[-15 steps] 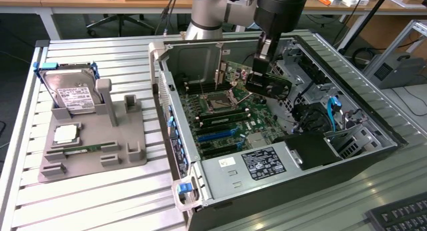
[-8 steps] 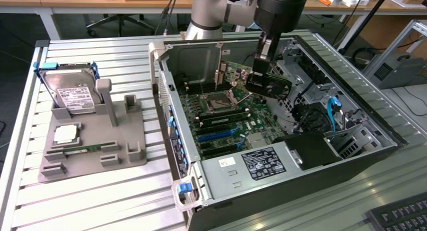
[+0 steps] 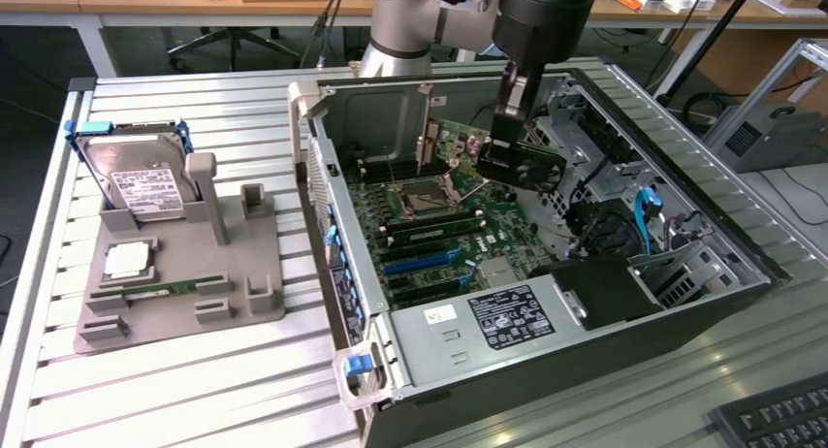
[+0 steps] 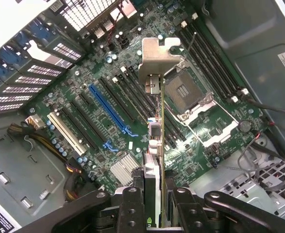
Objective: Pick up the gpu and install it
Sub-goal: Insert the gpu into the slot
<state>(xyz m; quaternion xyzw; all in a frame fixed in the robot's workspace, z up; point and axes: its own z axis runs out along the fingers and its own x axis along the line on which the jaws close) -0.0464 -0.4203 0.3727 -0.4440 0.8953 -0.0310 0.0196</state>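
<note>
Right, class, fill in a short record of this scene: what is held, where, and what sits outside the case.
Held: gpu, clamped in the gripper
Position: over the motherboard inside the open case, not seated
Blue slot: empty
Grey tray: hard drive, RAM stick

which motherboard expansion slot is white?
The long white plastic slot, at the end of the slot row; a long blue slot sits further in, and the rest are black.

Arm [image 3: 411, 26]: silver-grey tubes, black wrist housing. Pincer [image 4: 155, 204]: black linkage bars, round screws.
</note>
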